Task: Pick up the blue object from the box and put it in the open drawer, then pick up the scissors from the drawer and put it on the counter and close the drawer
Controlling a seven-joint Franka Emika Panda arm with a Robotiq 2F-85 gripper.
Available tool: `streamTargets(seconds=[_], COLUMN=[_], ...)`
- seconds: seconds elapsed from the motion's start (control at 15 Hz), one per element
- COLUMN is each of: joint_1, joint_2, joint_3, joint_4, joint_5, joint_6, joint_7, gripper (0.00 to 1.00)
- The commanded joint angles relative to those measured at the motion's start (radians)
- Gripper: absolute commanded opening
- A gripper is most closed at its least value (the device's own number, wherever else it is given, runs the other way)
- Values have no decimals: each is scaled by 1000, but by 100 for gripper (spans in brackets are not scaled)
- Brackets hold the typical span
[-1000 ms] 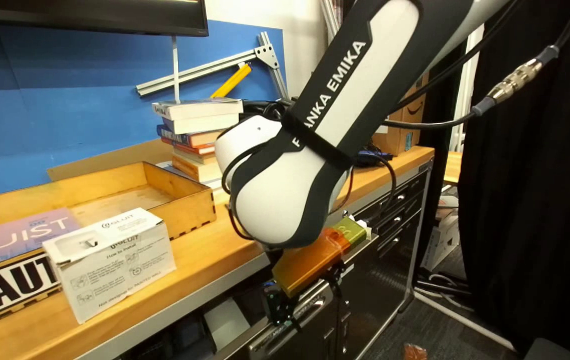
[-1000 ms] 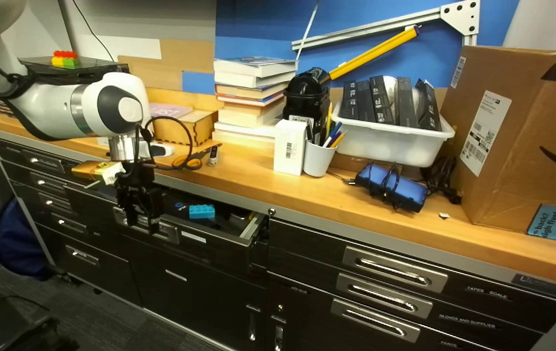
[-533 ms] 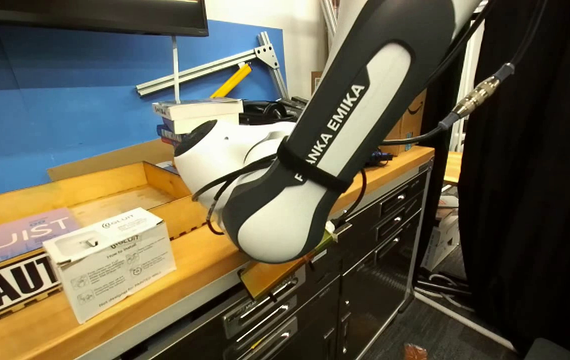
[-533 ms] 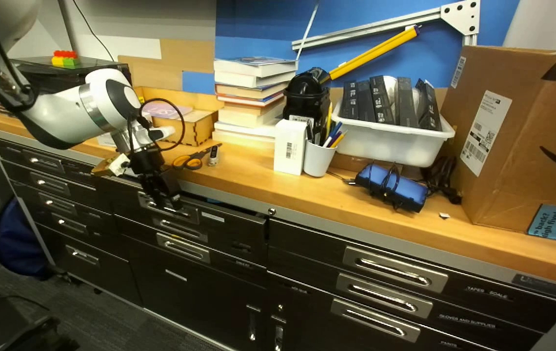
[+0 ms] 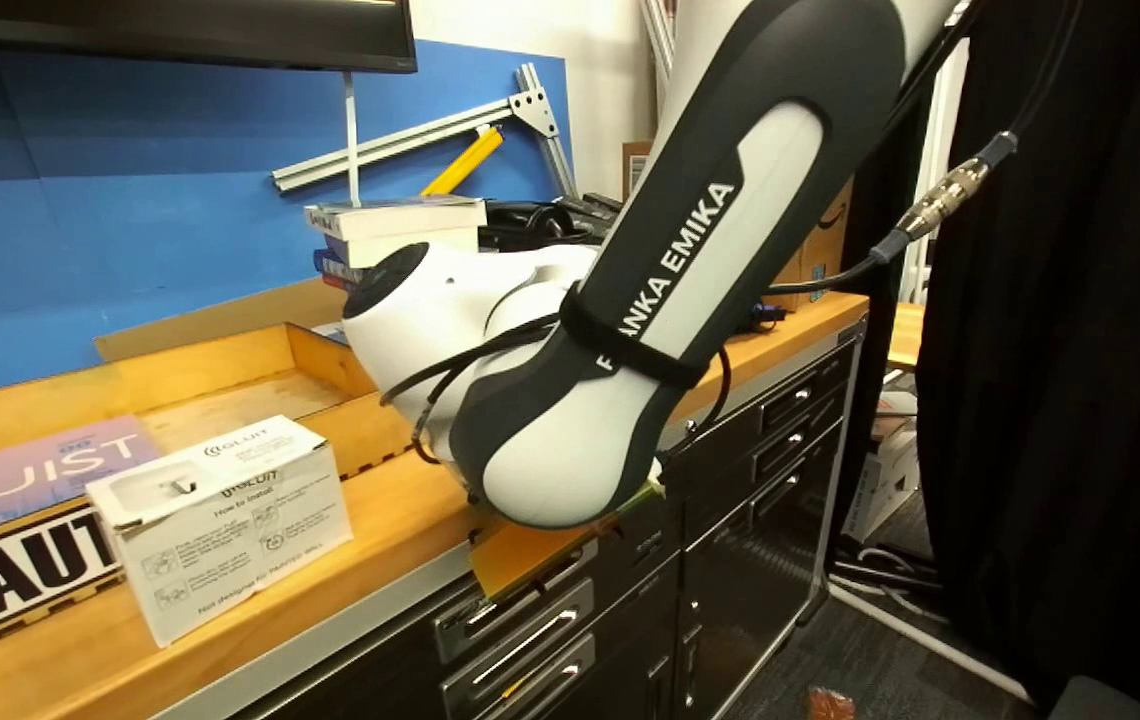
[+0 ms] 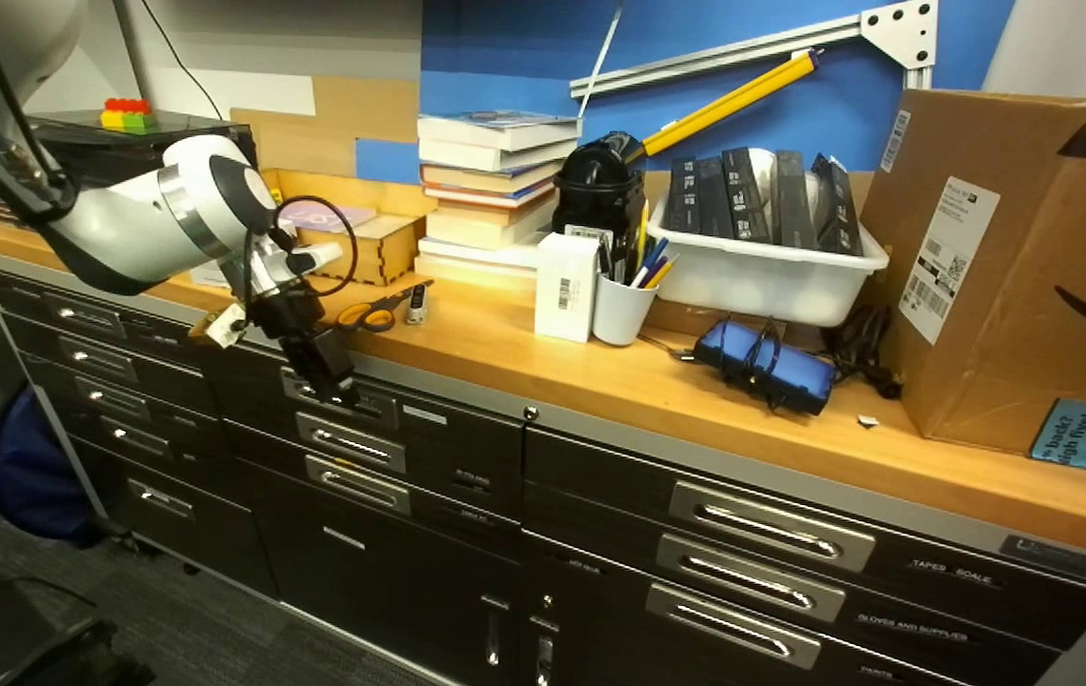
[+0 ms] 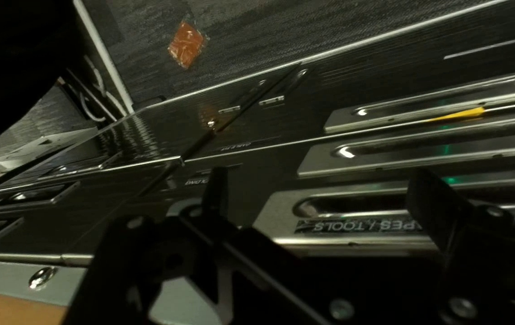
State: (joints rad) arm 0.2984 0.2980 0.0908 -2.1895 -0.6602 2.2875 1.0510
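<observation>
The drawer (image 6: 467, 446) is pushed in and its front looks flush with the cabinet in both exterior views. Its handle plate (image 7: 275, 212) lies beyond my fingertips in the wrist view. My gripper (image 7: 323, 194) is open, with nothing between its fingers. In an exterior view the gripper (image 6: 338, 389) is tilted at the drawer's handle; I cannot tell if it touches. The scissors (image 6: 376, 312), with yellow-orange loops, lie on the wooden counter (image 6: 486, 353), behind the gripper. The white box (image 5: 230, 540) stands on the counter (image 5: 400, 520) near the wooden tray. The light blue block is out of view.
A stack of books (image 6: 491, 191), a small white carton (image 6: 567, 291), a pen cup (image 6: 621, 312), a white bin (image 6: 762, 272) and a brown cardboard box (image 6: 1010, 286) stand on the counter. More handled drawers (image 6: 357, 443) lie below.
The drawer has gone from open, with the light blue block inside, to shut. My gripper moved in toward the counter and tilted. In the last half second it moved only slightly.
</observation>
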Motion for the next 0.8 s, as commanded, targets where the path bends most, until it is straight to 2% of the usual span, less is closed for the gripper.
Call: streamTargets(seconds=[0.0, 0.2, 0.27, 0.47, 0.6, 0.67, 0.73], joint_1=[-85, -130, -90, -81, -86, -96, -97], joint_2=[-178, -291, -345, -469, -552, -464, -496], joint_3=[102, 187, 146, 148, 145, 158, 160], joint_4=[-101, -118, -116, -74, -37, -48, -41], joint_5=[206, 375, 418, 521, 541, 502, 506], joint_6=[5, -43, -64, -199, -308, -237, -262], joint_7=[-251, -474, -549, -712, -757, -694, -701], gripper=[100, 100, 100, 100, 100, 100, 100])
